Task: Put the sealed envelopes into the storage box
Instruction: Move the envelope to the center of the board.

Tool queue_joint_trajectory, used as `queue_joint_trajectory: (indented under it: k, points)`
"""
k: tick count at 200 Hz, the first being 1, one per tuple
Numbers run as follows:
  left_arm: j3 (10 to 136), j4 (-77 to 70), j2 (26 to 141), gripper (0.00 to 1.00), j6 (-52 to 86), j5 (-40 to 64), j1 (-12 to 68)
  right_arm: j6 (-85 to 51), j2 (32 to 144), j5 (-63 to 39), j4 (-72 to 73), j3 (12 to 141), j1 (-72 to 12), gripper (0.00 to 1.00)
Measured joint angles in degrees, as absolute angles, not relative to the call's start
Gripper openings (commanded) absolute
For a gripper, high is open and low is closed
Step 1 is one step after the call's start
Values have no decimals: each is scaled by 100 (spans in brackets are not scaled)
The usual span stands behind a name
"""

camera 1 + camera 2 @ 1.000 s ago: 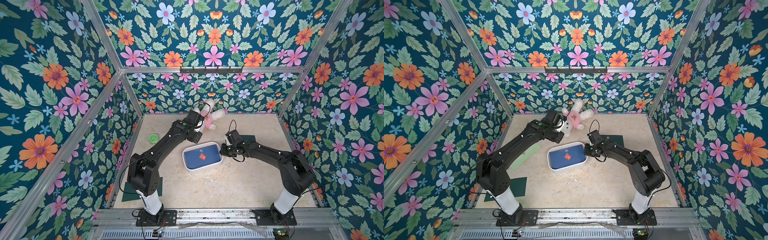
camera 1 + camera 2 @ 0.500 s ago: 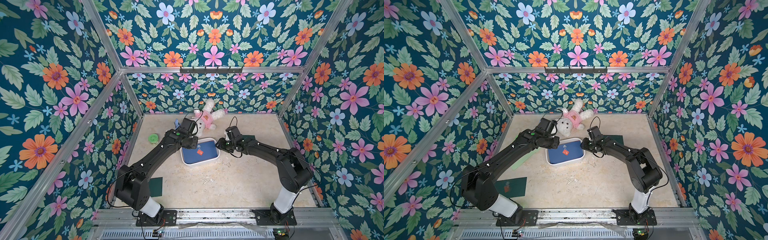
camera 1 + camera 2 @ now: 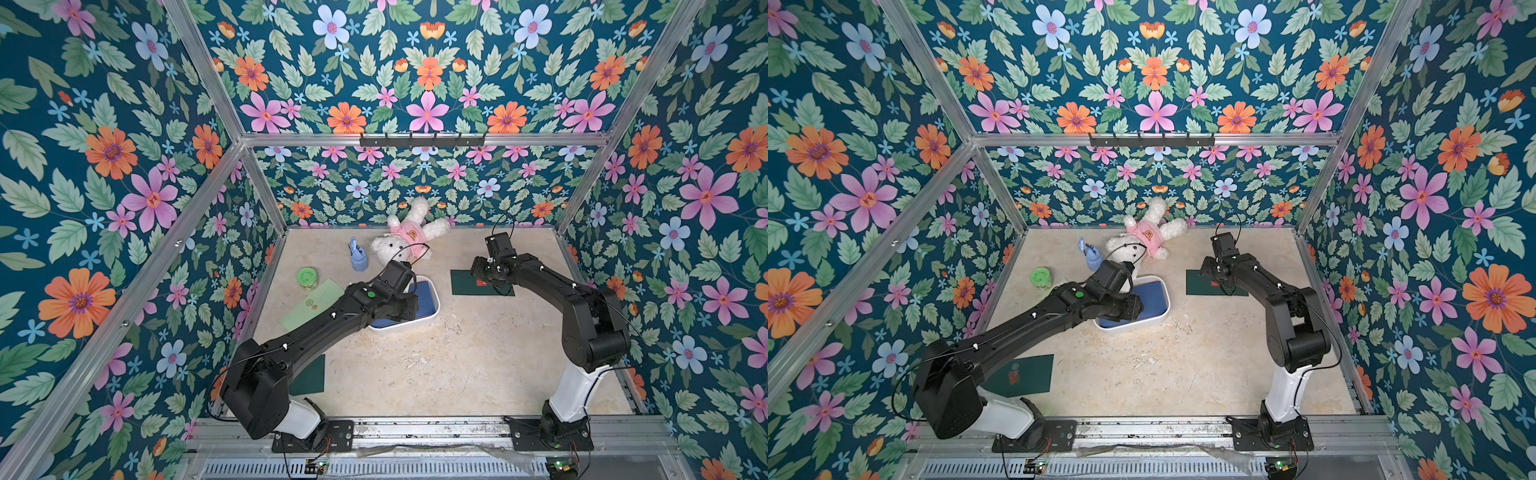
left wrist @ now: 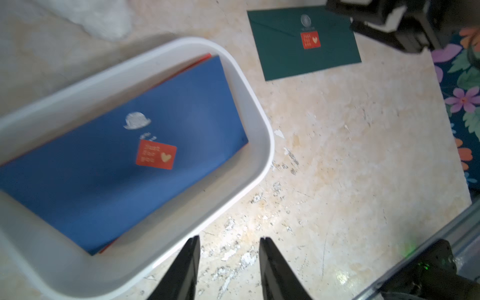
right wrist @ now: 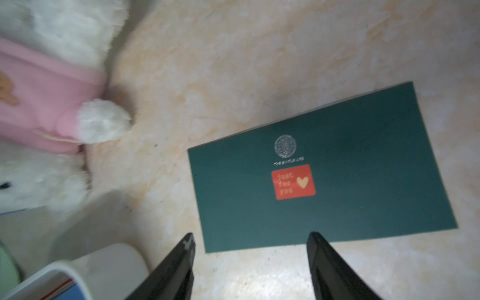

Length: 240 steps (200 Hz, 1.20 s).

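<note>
Both tools empty, navy envelope in box, other envelopes loose on desk

Left tool point(image 4: 230, 249) jaws partly apart, gripping nothing, above the storage box point(image 4: 262, 145) rim; navy envelope point(image 4: 109, 181) lies in the box, desk centre, red edge under it. Right tool point(image 5: 250, 246) jaws wide, empty, over dark green envelope point(image 5: 337, 181) at 2 o'clock. Light green envelope point(image 3: 318, 301) at 9 o'clock, another dark green envelope point(image 3: 1021, 376) at 7 o'clock.

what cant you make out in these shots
- Stack under the blue envelope in the white box: only a red edge shows, count hidden.
- Box's near-left part in both top views: covered by the left arm.
- Silver stamp on the dark green envelope: too blurred to read.
</note>
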<state>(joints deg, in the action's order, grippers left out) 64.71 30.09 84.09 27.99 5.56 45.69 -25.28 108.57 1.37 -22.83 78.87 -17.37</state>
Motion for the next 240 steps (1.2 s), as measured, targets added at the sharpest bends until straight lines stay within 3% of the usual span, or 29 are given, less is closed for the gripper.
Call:
queue_joint_trajectory:
  k: [49,96,145,240]
  points:
    - [5999,2674,8423,43,3367,508,5105,-1962,11699,615,-2856,8628,-1732,72]
    - [5902,2467,8552,43,3612,565,5382,-1656,11804,670,-2936,8248,-1726,72]
    - [5913,2244,8713,43,3732,585,5481,-1555,11384,626,-2265,7360,-1809,69]
    - [5774,2119,8932,44,3931,440,5485,-2294,9682,703,-1483,4934,-3138,66]
